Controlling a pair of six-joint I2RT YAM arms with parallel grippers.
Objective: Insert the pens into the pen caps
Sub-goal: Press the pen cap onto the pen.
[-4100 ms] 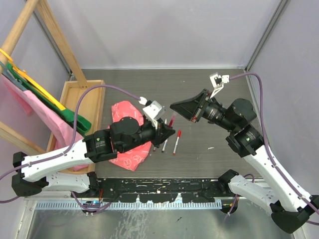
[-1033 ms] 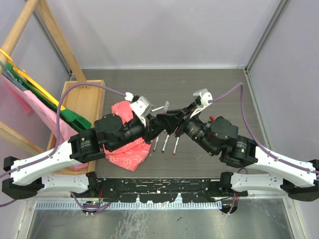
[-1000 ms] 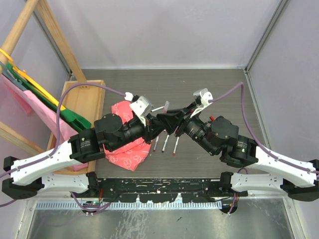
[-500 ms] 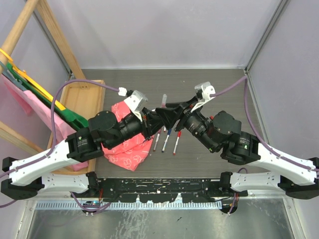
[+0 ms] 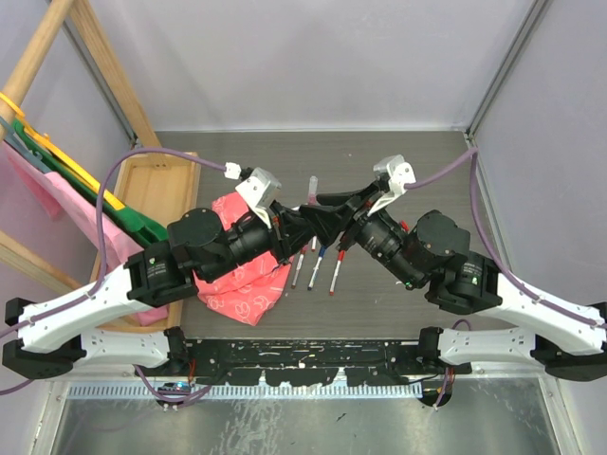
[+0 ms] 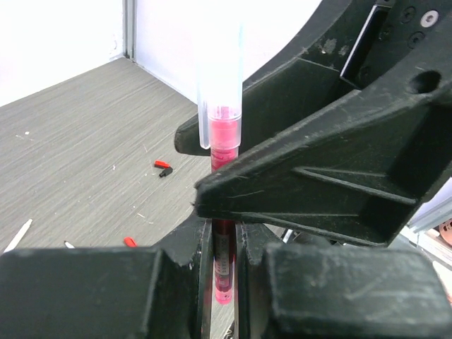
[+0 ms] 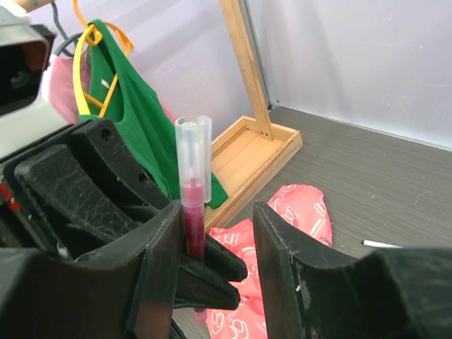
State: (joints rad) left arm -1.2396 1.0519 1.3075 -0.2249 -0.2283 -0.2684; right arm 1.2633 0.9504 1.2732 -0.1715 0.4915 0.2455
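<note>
My left gripper [image 6: 224,272] is shut on a red-barrelled pen [image 6: 223,258] held upright above the table. A clear pen cap [image 6: 219,78] sits over its top end. From above, this capped pen [image 5: 311,191] stands where the two grippers meet. My right gripper [image 7: 215,240] is open; the pen [image 7: 193,226] and its cap [image 7: 192,152] stand against its left finger, with a wide gap to the other. Three more pens [image 5: 316,264] lie on the table below. Small red caps [image 6: 163,167] lie on the table.
A pink patterned cloth [image 5: 237,289] lies under the left arm. A wooden tray [image 5: 156,199] sits at the left, with a wooden rack [image 5: 104,66] and hanging green and pink garments [image 7: 134,127] beside it. A white pen [image 7: 381,244] lies further back.
The left gripper has shifted slightly toward the back of the table with the pen. The right jaws have spread apart off the cap, and the pen now stands more upright.
</note>
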